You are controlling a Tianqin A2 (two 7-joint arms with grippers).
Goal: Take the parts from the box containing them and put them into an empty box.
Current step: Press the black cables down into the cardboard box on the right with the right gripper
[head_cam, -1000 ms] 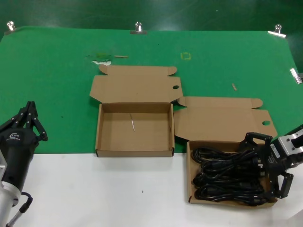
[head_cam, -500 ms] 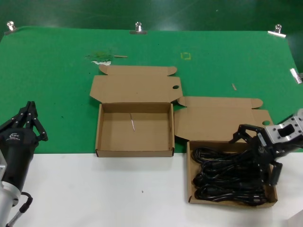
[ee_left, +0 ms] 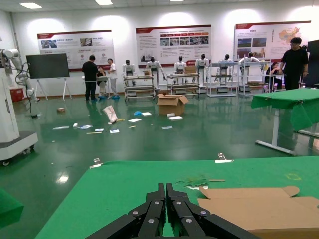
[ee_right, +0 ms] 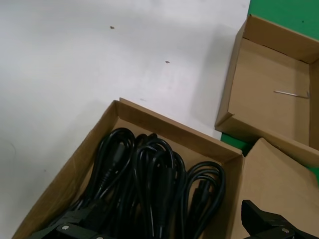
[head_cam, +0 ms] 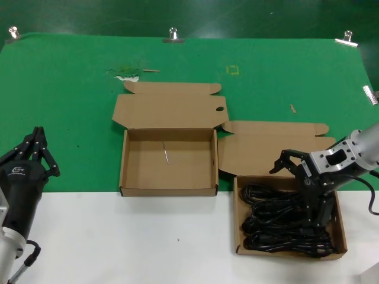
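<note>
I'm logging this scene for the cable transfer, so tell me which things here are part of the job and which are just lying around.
Part of the job:
- black power cables
- full box holding them
- empty box
- right gripper, open over the cables
- left gripper, parked at the table's left edge

Just lying about:
- metal clips on the green cloth
- paper scraps

The right hand (head_cam: 302,192) now sits farther left and farther from the robot than a second ago, off the right wall of the box containing them (head_cam: 237,220), fingers spread over the parts (head_cam: 278,220).
</note>
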